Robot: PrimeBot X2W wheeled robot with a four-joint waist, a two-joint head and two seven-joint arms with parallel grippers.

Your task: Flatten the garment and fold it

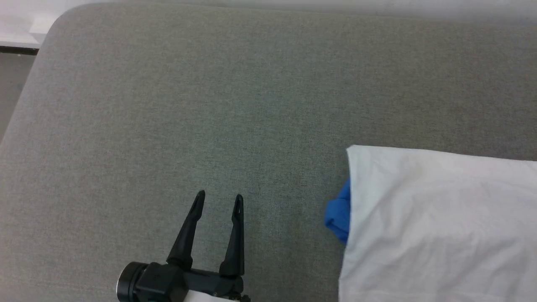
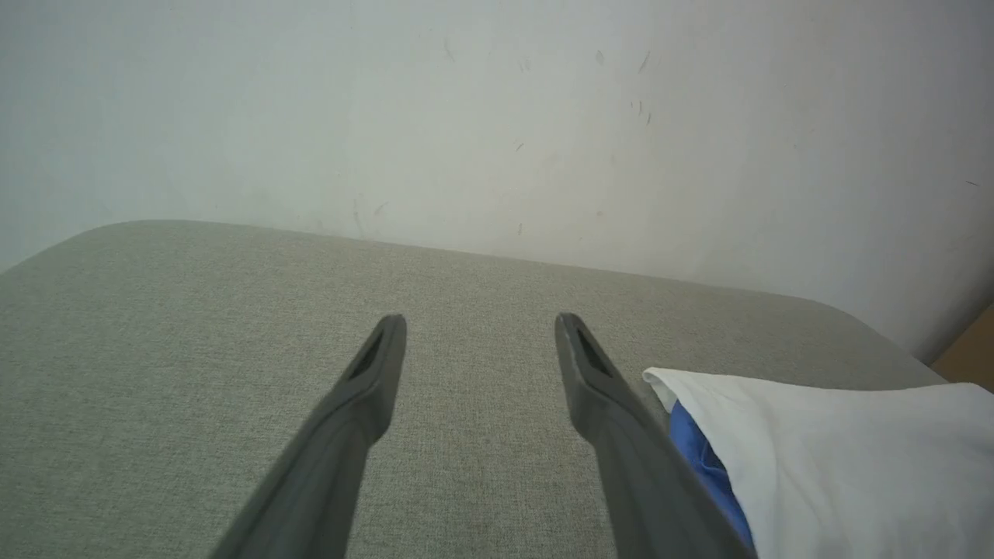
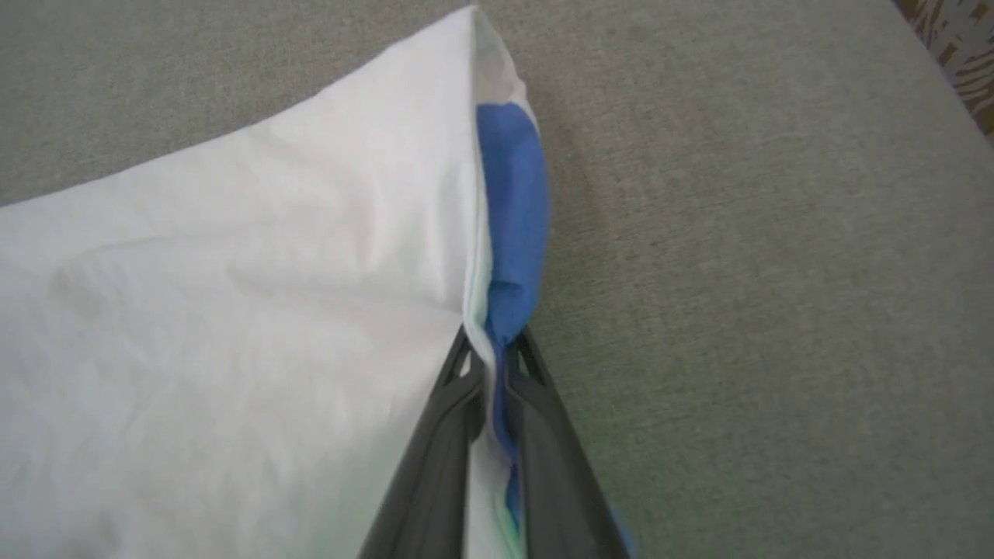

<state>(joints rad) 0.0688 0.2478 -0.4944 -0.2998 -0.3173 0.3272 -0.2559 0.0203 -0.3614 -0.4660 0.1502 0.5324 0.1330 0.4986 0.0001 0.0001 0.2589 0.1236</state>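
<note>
The garment (image 1: 440,222) lies folded at the lower right of the grey padded surface, white on top with a blue bit sticking out at its left edge. My left gripper (image 1: 219,200) hovers open over bare surface to its left, nothing between its fingers. In the left wrist view the left gripper (image 2: 480,326) stands wide, with the garment (image 2: 839,458) just to the right of its right finger. In the right wrist view my right gripper (image 3: 494,353) is shut on the garment (image 3: 256,310), pinching its edge where the white and blue layers meet.
The grey padded surface (image 1: 209,105) stretches wide to the left and back, with a rounded far-left corner. A pale wall (image 2: 497,116) rises right behind its far edge. Floor shows past the left edge (image 1: 12,79).
</note>
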